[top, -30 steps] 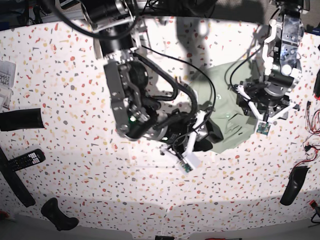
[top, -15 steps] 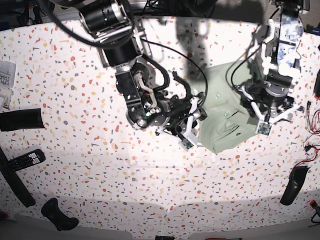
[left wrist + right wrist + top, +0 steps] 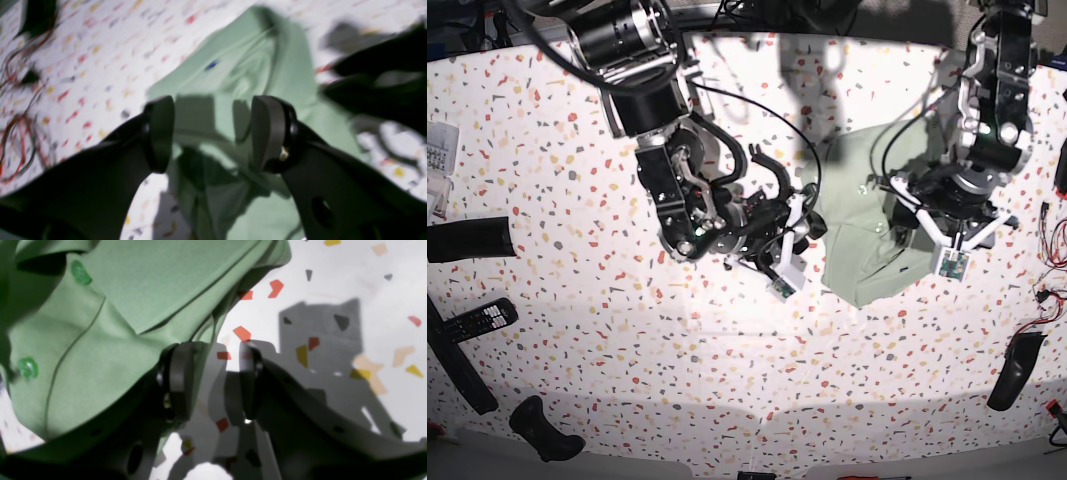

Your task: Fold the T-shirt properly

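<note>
The T-shirt (image 3: pixel 859 255) is a pale sage-green bundle, folded up, right of the table's middle. In the left wrist view the T-shirt (image 3: pixel 263 70) lies under my left gripper (image 3: pixel 213 133), which is open above it with only shadowed cloth showing between the pads. In the base view the left gripper (image 3: pixel 924 215) hovers over the shirt's right part. My right gripper (image 3: pixel 213 383) stands open at the shirt's edge, with bare speckled table showing through the gap. Plain cloth of the T-shirt (image 3: pixel 110 330) lies by its left finger (image 3: pixel 178 380). The right gripper (image 3: pixel 810 228) sits at the shirt's left edge.
A remote control (image 3: pixel 479 320), a black pad (image 3: pixel 469 240) and a black handle (image 3: pixel 542 428) lie at the far left. Another black object (image 3: pixel 1013 370) and red wires (image 3: pixel 1052 290) are at the right edge, the wires (image 3: pixel 16 146) to the right of the left gripper.
The right arm has swung down and left from the shirt's lower-left corner to its left edge. The left arm has shifted slightly.
</note>
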